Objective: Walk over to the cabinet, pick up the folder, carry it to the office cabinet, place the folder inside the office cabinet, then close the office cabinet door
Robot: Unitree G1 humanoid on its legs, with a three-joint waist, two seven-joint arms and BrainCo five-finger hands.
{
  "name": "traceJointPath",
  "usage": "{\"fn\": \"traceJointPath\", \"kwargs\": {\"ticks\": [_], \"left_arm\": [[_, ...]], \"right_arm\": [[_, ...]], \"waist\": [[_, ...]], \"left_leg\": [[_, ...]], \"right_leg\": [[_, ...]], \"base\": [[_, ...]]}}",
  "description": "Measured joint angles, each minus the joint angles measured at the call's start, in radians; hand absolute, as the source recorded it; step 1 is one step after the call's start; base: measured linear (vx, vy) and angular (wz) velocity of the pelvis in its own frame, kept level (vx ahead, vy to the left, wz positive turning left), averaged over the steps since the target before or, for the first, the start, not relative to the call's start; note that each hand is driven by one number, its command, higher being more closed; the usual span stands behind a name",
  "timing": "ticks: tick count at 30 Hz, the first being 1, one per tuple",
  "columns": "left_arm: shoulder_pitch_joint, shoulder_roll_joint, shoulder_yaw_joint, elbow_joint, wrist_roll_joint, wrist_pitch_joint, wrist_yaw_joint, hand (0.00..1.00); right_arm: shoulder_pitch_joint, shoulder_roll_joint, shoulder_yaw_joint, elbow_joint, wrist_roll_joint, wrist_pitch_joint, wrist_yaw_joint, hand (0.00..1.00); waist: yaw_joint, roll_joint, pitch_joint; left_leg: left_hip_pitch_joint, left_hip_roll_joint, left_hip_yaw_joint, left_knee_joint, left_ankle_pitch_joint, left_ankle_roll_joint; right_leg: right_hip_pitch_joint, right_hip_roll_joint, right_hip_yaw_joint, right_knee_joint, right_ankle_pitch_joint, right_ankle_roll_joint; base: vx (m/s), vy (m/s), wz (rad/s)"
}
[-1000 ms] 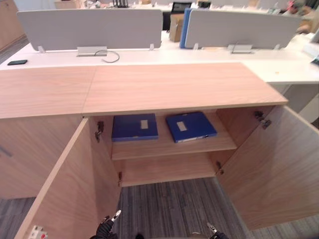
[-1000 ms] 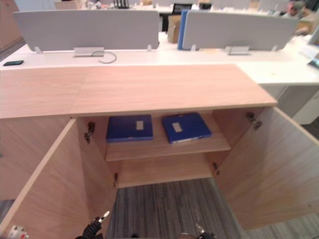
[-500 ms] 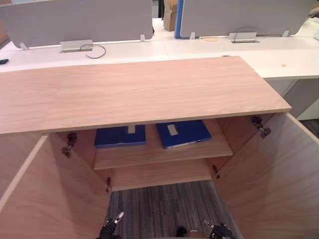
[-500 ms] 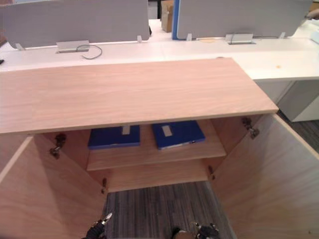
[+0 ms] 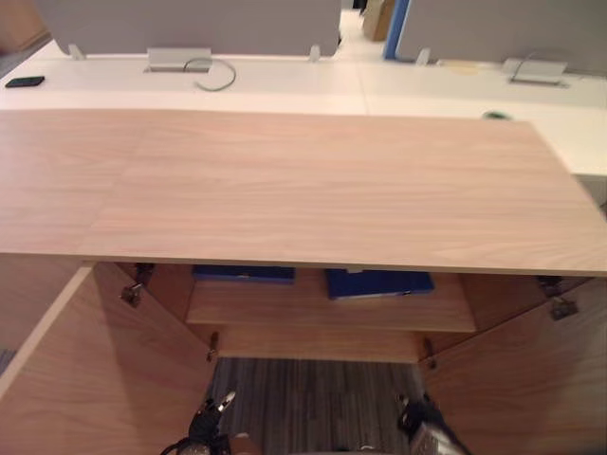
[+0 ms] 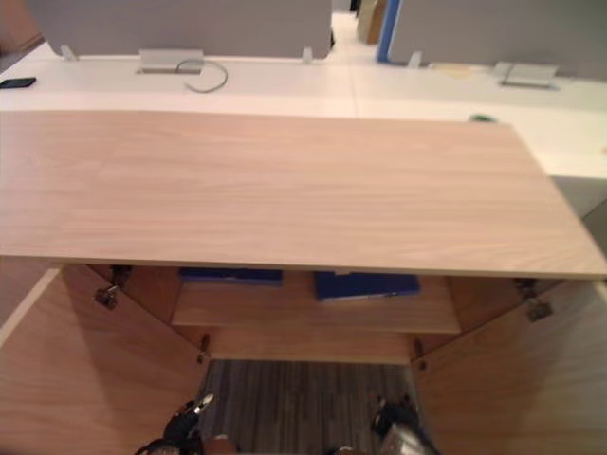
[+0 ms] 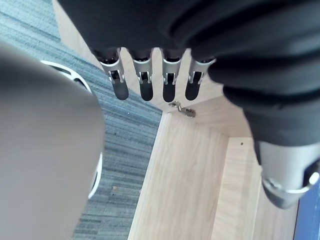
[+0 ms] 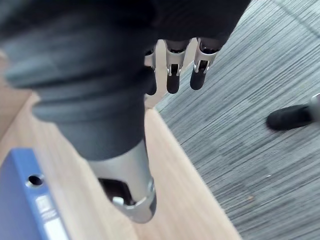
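Both doors of the cabinet (image 5: 303,180) stand open. On its shelf (image 5: 322,308) lie a blue folder (image 5: 244,274) near the left end and a second folder (image 5: 379,282) right of middle, both mostly hidden under the top. The second folder's white label (image 8: 50,216) is unreadable. The left hand (image 7: 145,85) and the right hand (image 8: 172,75) hang low before the opening, fingers straight and released, grasping nothing.

I count 2 folders, mid-lower frame: left folder (image 5: 244,274), right folder (image 5: 379,282). 2 cabinet doors: left door (image 5: 95,379), right door (image 5: 531,379). 2 screens up top: left screen (image 6: 180,24), right screen (image 6: 493,28). 1 phone (image 5: 23,81), upper left.
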Motion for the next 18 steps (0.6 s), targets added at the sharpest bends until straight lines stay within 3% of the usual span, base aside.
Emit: {"fn": "traceJointPath", "kwargs": {"ticks": [1, 3, 4, 7, 9, 11, 15, 18], "left_arm": [[-0.002, -0.009, 0.002, -0.008, -0.004, -0.005, 0.006, 0.0], [-0.011, 0.002, 0.002, -0.01, -0.001, -0.008, 0.016, 0.0], [-0.012, 0.002, 0.001, -0.022, 0.0, -0.009, 0.019, 0.0], [-0.013, -0.002, -0.006, -0.057, -0.001, -0.015, 0.025, 0.0], [-0.013, -0.004, -0.01, -0.075, -0.004, -0.026, 0.029, 0.0], [-0.033, -0.001, -0.01, -0.086, -0.003, -0.031, 0.029, 0.0], [-0.065, 0.001, 0.003, -0.087, -0.002, -0.034, 0.028, 0.0], [-0.081, 0.01, 0.006, -0.098, -0.003, -0.047, 0.026, 0.0]], "right_arm": [[-0.003, 0.004, 0.005, -0.071, -0.001, -0.003, -0.012, 0.0], [-0.003, 0.016, 0.043, -0.161, -0.04, -0.005, -0.031, 0.0], [-0.017, 0.015, 0.044, -0.215, -0.063, -0.005, -0.045, 0.0], [-0.063, -0.002, 0.08, -0.331, -0.114, -0.007, -0.073, 0.0], [-0.086, -0.026, 0.116, -0.437, -0.141, -0.009, -0.084, 0.0], [-0.124, -0.066, 0.124, -0.53, -0.151, -0.016, -0.102, 0.0], [-0.134, -0.171, 0.15, -0.607, -0.217, -0.019, -0.112, 0.0], [-0.156, -0.241, 0.153, -0.609, -0.233, -0.019, -0.111, 0.0]], "waist": [[0.016, 0.01, 0.004], [0.029, -0.005, 0.012], [0.033, -0.013, 0.018], [0.033, 0.005, 0.069], [0.035, 0.019, 0.085], [0.036, 0.017, 0.118], [0.027, 0.018, 0.137], [0.027, 0.018, 0.153]], "left_leg": [[-0.004, -0.006, 0.009, -0.021, 0.098, 0.004], [-0.015, -0.035, 0.029, 0.009, 0.085, 0.026], [-0.018, -0.047, 0.039, 0.018, 0.075, 0.043], [-0.035, -0.036, 0.05, 0.081, 0.046, 0.062], [-0.085, -0.012, 0.064, 0.154, 0.012, 0.068], [-0.129, 0.002, 0.097, 0.237, -0.044, 0.072], [-0.254, 0.01, 0.095, 0.396, -0.116, 0.086], [-0.319, 0.018, 0.078, 0.478, -0.139, 0.097]], "right_leg": [[-0.017, -0.018, 0.011, 0.046, -0.026, 0.046], [-0.033, -0.054, 0.028, 0.055, -0.036, 0.059], [-0.039, -0.068, 0.034, 0.058, -0.032, 0.055], [-0.082, -0.08, 0.071, 0.129, -0.032, 0.056], [-0.188, -0.089, 0.119, 0.257, -0.05, 0.081], [-0.293, -0.116, 0.188, 0.398, -0.11, 0.102], [-0.432, -0.161, 0.226, 0.547, -0.212, 0.142], [-0.499, -0.177, 0.24, 0.641, -0.242, 0.144]], "base": [[0.06, 0.305, -0.11], [0.08, 0.307, -0.09], [0.03, 0.258, -0.12], [-0.05, 0.149, -0.28], [-0.13, 0.098, -0.57], [-0.17, 0.065, -0.56], [-0.17, 0.024, -0.18], [-0.16, -0.006, 0.09]]}}
